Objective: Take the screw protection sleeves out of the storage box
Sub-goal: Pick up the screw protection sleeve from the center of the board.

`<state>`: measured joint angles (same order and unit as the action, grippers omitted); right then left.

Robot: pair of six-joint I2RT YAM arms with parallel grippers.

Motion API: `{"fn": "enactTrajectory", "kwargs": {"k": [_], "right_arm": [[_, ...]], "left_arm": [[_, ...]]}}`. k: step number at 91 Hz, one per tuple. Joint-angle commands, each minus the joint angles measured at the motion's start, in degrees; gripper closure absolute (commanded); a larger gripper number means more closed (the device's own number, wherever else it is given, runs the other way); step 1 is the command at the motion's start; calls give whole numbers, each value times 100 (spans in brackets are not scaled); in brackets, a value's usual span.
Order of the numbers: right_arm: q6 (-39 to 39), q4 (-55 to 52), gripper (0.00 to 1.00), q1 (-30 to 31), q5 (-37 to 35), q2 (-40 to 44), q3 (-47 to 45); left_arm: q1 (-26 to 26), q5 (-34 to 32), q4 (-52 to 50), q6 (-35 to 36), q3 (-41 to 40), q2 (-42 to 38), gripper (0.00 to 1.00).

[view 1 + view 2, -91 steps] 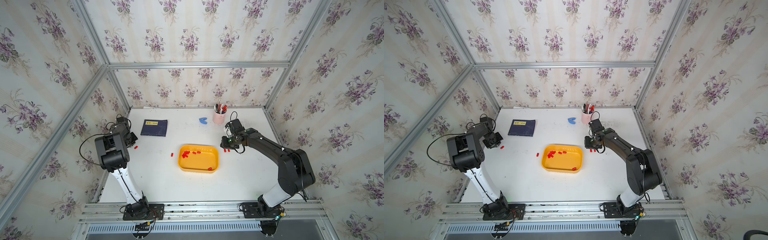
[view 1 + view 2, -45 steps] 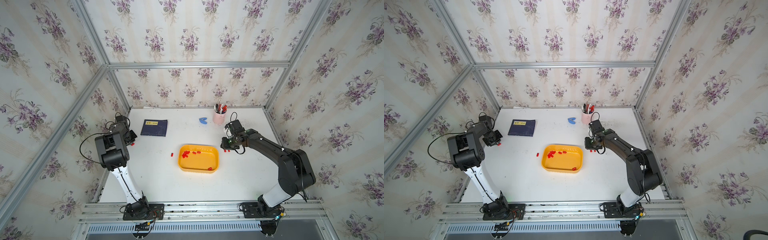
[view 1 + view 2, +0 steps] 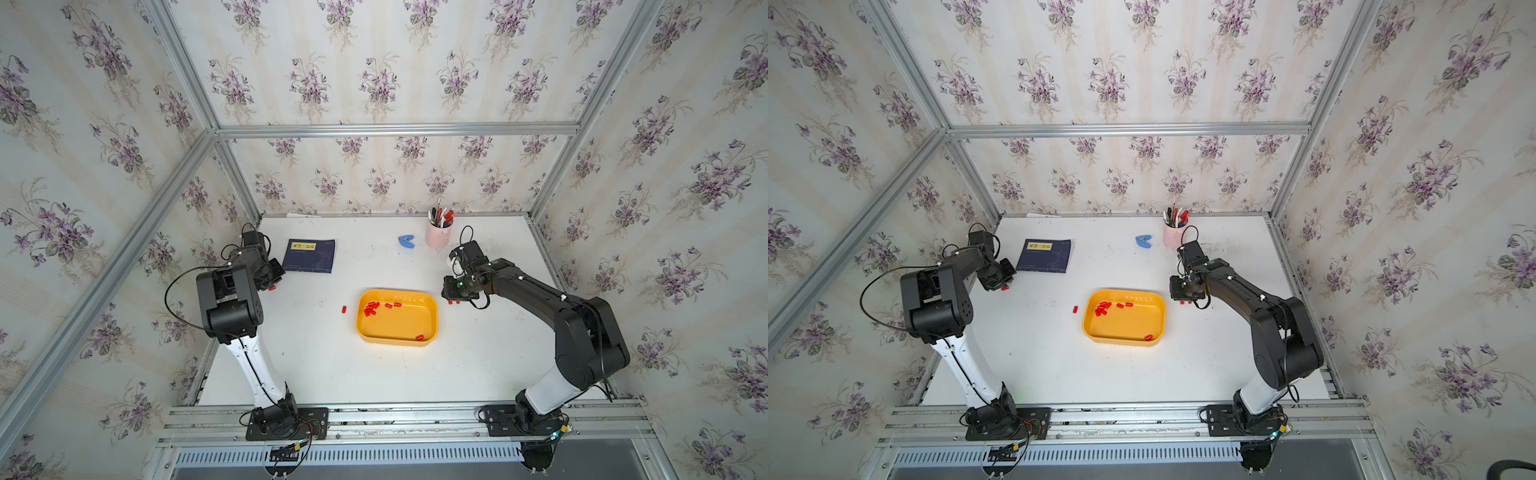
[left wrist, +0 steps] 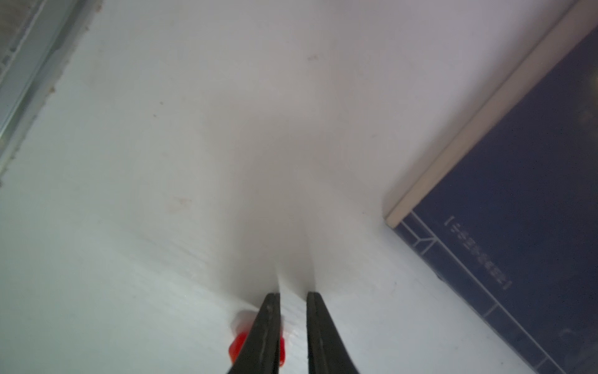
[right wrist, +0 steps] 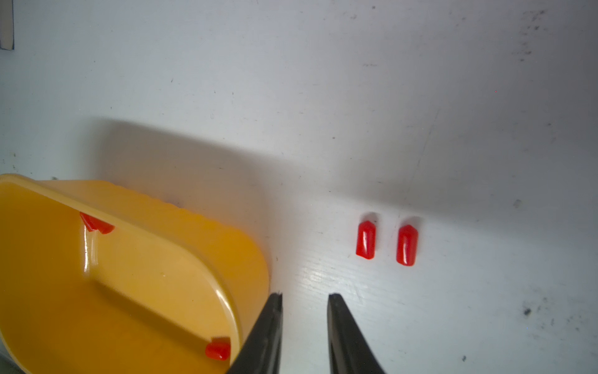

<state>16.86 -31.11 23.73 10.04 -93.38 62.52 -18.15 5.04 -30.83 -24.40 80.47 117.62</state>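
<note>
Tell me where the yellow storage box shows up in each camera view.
Both top views: the storage box lies mid-table, between the two arms.
Left wrist: not in it.
Right wrist: one rounded end shows close beside the right gripper.
Shared landmark: the two sleeves lying side by side on the table just outside the box; the left wrist view misses them.

1. From the storage box (image 3: 401,326), the table (image 3: 332,365) from 5 to 7 o'clock lay bare, free for either arm.
2. At 9 o'clock one screw protection sleeve (image 3: 344,308) lay near the rim.
3. At 10 o'clock the book (image 3: 309,255) flanked my left pincer (image 4: 292,294).
4. At 2 o'clock my right pincer (image 5: 305,294) had the storage box's wall just beside it; the pink cup (image 3: 437,240) stood at 1 o'clock.
</note>
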Motion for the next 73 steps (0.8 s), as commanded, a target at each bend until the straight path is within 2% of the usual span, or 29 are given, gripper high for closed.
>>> {"fn": "enactTrajectory", "kwargs": {"k": [1,18,28,36,41,48,53,63,73], "right_arm": [[-28,-7,71,5,-53,22,23],[-34,-51,71,6,-64,9,67],[-35,-39,71,6,-79,29,54],[-37,-49,71,3,-122,47,46],[-40,-59,71,7,-134,63,41],[-29,-78,71,1,-177,87,21],[-35,-73,71,2,-201,107,6],[-38,-35,71,4,-190,127,-32],[-82,3,71,3,-161,107,-72]], "left_arm": [[110,435,-619,199,-128,75,79],[163,400,-724,258,-219,-50,78],[156,127,-785,193,-224,-159,75],[151,172,-714,91,-239,-363,64],[152,281,-776,-11,-178,-496,60],[147,482,-925,-201,-169,-753,48],[150,690,-995,-440,-288,-985,45],[146,954,-1013,-924,-553,-1407,34],[137,1125,-1040,-1189,-489,-1550,31]]}}
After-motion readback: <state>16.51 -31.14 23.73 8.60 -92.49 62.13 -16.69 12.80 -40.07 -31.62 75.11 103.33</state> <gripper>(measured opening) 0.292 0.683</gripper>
